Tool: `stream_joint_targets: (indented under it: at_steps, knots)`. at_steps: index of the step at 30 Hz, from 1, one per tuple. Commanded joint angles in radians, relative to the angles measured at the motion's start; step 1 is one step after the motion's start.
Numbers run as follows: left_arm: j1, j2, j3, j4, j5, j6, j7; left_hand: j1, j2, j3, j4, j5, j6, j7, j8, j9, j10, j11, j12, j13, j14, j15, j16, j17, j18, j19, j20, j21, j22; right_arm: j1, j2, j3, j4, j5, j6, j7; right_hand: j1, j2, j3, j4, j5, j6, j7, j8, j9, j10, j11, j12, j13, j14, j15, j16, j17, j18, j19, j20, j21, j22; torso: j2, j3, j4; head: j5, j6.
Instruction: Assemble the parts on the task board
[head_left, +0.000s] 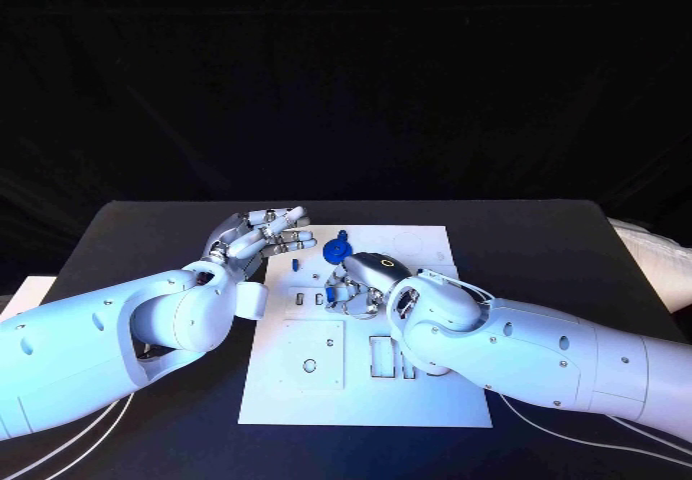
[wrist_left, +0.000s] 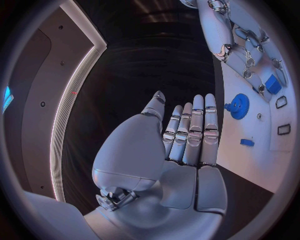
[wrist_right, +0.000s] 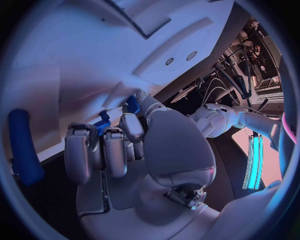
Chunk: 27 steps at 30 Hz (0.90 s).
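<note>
The white task board (head_left: 361, 400) lies in the middle of the black table. My right hand (head_left: 361, 280) is curled down onto the board's middle and grips a small blue part (head_left: 340, 292) in its fingertips; the right wrist view shows the same part (wrist_right: 102, 125) between the fingers (wrist_right: 115, 150) and the board (wrist_right: 81, 55). A blue gear (head_left: 336, 248) (wrist_left: 237, 106) sits on the board just beyond that hand. A small blue piece (head_left: 296, 265) (wrist_left: 247, 142) lies to its left. My left hand (head_left: 263, 235) (wrist_left: 187, 135) hovers over the board's far left corner, fingers straight and holding nothing.
The near half of the board has rectangular slots (head_left: 382, 355) and a round hole (head_left: 310, 365). A long rounded blue piece (wrist_right: 25, 145) shows by the board's edge in the right wrist view. Cables (head_left: 58, 445) trail at the near left. A white object (head_left: 649, 250) lies at the table's right edge.
</note>
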Motion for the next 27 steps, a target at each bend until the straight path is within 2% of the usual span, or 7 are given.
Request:
stream_joint_targets:
  at_steps: [1, 8, 13, 17, 20, 23, 27]
  knots:
    - [0.000, 0.002, 0.001, 0.001, 0.001, 0.021, 0.007, 0.005, 0.009, 0.001, -0.007, -0.004, -0.004, 0.000, -0.004, 0.000, -0.006, -0.002, -0.002, -0.002, -0.001, 0.002, -0.003, 0.001, 0.004, 0.000, 0.006, -0.004, -0.001, -0.005, 0.000, -0.004, -0.003, -0.005, 0.004, -0.014, 0.000, -0.010, -0.009, 0.002, -0.002, -0.012, 0.000, -0.003, -0.001, -0.008, 0.000, -0.011, -0.007, 0.091, 0.009, -0.007, 0.201, -0.003, 0.001, 0.008, -0.007, 0.023, 0.000, 0.0002, 0.0003, -0.002, 0.000]
    - [0.000, 0.003, 0.001, 0.000, 0.001, 0.022, 0.006, 0.005, 0.009, 0.001, -0.007, -0.004, -0.004, 0.000, -0.004, 0.000, -0.006, -0.002, -0.002, -0.002, -0.001, 0.002, -0.003, 0.001, 0.004, 0.000, 0.006, -0.004, -0.001, -0.005, -0.001, -0.004, 0.000, -0.004, -0.022, -0.009, -0.003, -0.012, -0.013, 0.005, -0.002, -0.014, 0.000, -0.001, 0.000, -0.010, 0.000, -0.013, -0.009, 0.090, 0.010, -0.008, 0.200, -0.002, 0.000, 0.009, -0.008, 0.022, 0.000, 0.0000, 0.0004, -0.002, 0.000]
    - [0.000, 0.003, 0.001, -0.001, 0.001, 0.023, 0.006, 0.005, 0.009, 0.001, -0.007, -0.004, -0.004, 0.000, -0.004, 0.000, -0.006, -0.002, -0.002, -0.002, -0.001, 0.002, -0.003, 0.001, 0.004, 0.000, 0.006, -0.004, -0.001, -0.007, -0.006, -0.004, 0.012, 0.003, -0.100, 0.014, -0.008, -0.018, -0.024, 0.013, 0.000, -0.015, 0.000, 0.001, 0.001, -0.008, 0.001, -0.009, -0.008, 0.091, 0.011, -0.007, 0.201, -0.002, 0.001, 0.010, -0.008, 0.023, 0.000, 0.0002, 0.0001, -0.002, 0.000]
    - [0.000, 0.003, 0.001, -0.003, 0.001, 0.024, 0.006, 0.005, 0.009, 0.001, -0.007, -0.004, -0.004, 0.000, -0.004, 0.000, -0.006, -0.002, -0.002, -0.002, -0.001, 0.002, -0.003, 0.001, 0.004, 0.000, 0.006, -0.004, -0.001, -0.008, -0.014, -0.004, 0.027, 0.010, -0.170, 0.045, -0.018, -0.035, -0.055, 0.037, -0.003, -0.033, 0.003, -0.002, 0.000, -0.016, 0.004, -0.019, -0.018, 0.091, 0.013, -0.007, 0.204, -0.002, -0.001, 0.012, -0.011, 0.018, 0.000, 0.0010, -0.0001, -0.002, 0.000]
    - [0.000, 0.004, 0.001, -0.006, 0.001, 0.025, 0.005, 0.004, 0.010, 0.001, -0.009, -0.004, -0.005, 0.001, -0.004, 0.000, -0.007, -0.002, -0.002, -0.002, 0.000, 0.002, -0.004, 0.002, 0.004, 0.001, 0.006, -0.005, -0.001, -0.009, -0.022, -0.003, 0.041, 0.015, -0.214, 0.069, -0.012, -0.034, -0.063, 0.045, 0.003, -0.037, 0.004, -0.001, 0.000, -0.016, 0.005, -0.018, -0.018, 0.091, 0.014, -0.006, 0.205, -0.001, -0.002, 0.013, -0.012, 0.018, -0.001, 0.0014, 0.0002, -0.002, 0.001]
    - [0.000, 0.004, 0.000, -0.009, 0.001, 0.029, 0.000, 0.006, 0.011, 0.002, -0.011, -0.003, -0.004, 0.000, -0.004, 0.000, -0.006, -0.003, -0.002, -0.002, 0.001, 0.002, -0.004, 0.003, 0.004, 0.002, 0.006, -0.005, -0.001, -0.008, -0.032, -0.001, 0.053, 0.023, -0.234, 0.097, 0.005, -0.030, -0.066, 0.048, 0.022, -0.038, 0.004, 0.001, 0.001, -0.016, 0.005, -0.014, -0.018, 0.092, 0.014, -0.006, 0.206, -0.002, -0.001, 0.014, -0.011, 0.018, -0.001, 0.0014, -0.0003, -0.002, 0.003]
    - [0.000, 0.004, 0.000, -0.014, -0.005, 0.035, -0.012, 0.013, 0.020, 0.009, -0.021, -0.003, 0.001, -0.004, -0.001, 0.001, -0.001, -0.006, 0.001, -0.001, 0.006, -0.001, -0.004, 0.006, 0.004, 0.006, 0.004, -0.005, 0.000, -0.007, -0.055, 0.005, 0.079, 0.033, -0.246, 0.131, 0.009, -0.030, -0.067, 0.048, 0.025, -0.039, 0.004, 0.001, 0.001, -0.016, 0.005, -0.013, -0.018, 0.092, 0.014, -0.006, 0.206, -0.001, -0.001, 0.014, -0.012, 0.018, -0.001, 0.0002, -0.0005, -0.003, 0.005]
